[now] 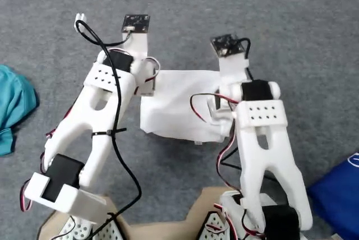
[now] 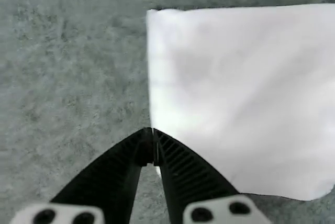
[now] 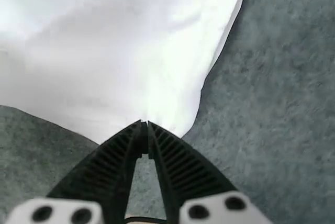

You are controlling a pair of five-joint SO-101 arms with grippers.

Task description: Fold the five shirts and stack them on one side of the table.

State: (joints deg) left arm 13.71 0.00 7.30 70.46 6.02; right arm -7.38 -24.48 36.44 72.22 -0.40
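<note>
The white shirt (image 1: 179, 102) lies near the middle of the desk (image 1: 303, 38), between the two arms, as a flat, roughly rectangular panel. The left gripper (image 2: 153, 148) sits at one side edge of it with its fingers (image 2: 178, 171) pressed together; a sliver of white shows just behind the tips, but it is above the hem and holds nothing. The right gripper (image 3: 144, 130) is at the opposite edge, fingers (image 3: 172, 156) likewise closed, tips above the cloth's border and holding nothing.

The shirt looks light, thin and limp: it will likely sag and crease between the two holds, and drag on the rough grey cover of the desk instead of sliding. Taking it at edges or corners, both sides together, should keep the fold square; a thin pinch of hem could slip out.

A teal shirt (image 1: 14, 105) lies bunched at the desk's left edge and a blue shirt (image 1: 336, 195) at the near right corner, both well apart from the white one. The far half of the desk gives open room for swinging cloth over
</note>
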